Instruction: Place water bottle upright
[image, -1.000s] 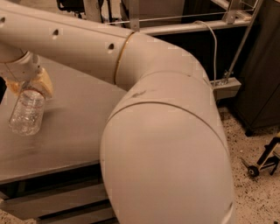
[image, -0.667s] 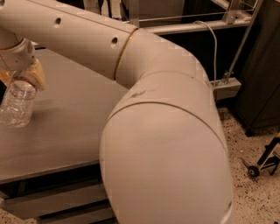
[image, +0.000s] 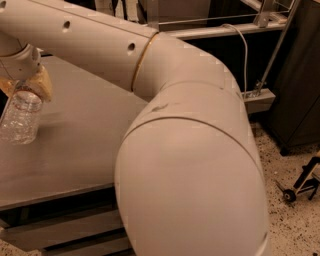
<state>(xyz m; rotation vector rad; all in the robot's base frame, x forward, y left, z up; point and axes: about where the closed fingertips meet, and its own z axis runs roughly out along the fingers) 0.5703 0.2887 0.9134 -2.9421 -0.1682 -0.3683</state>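
Pincer (image: 25, 86) at the left edge, up above the worktop (image: 90, 145), gripping the top of the water bottle (image: 20, 120). Hangs right under the pincer, long side nearly up and down, bottom tipped a little left. Cannot tell if touching the worktop.

Gripper (image: 24, 86) far left of frame, upper-mid, fingers clamped either side of the water bottle (image: 20, 119) top. Bottle hangs below it, slightly tilted, over left part of table (image: 85, 130). Arm (image: 190, 165) fills centre & lower foreground, in front of table's right side. Cable (image: 244, 55) & cabinet (image: 300, 95) upper right, behind arm. Floor (image: 290, 220) lower right.
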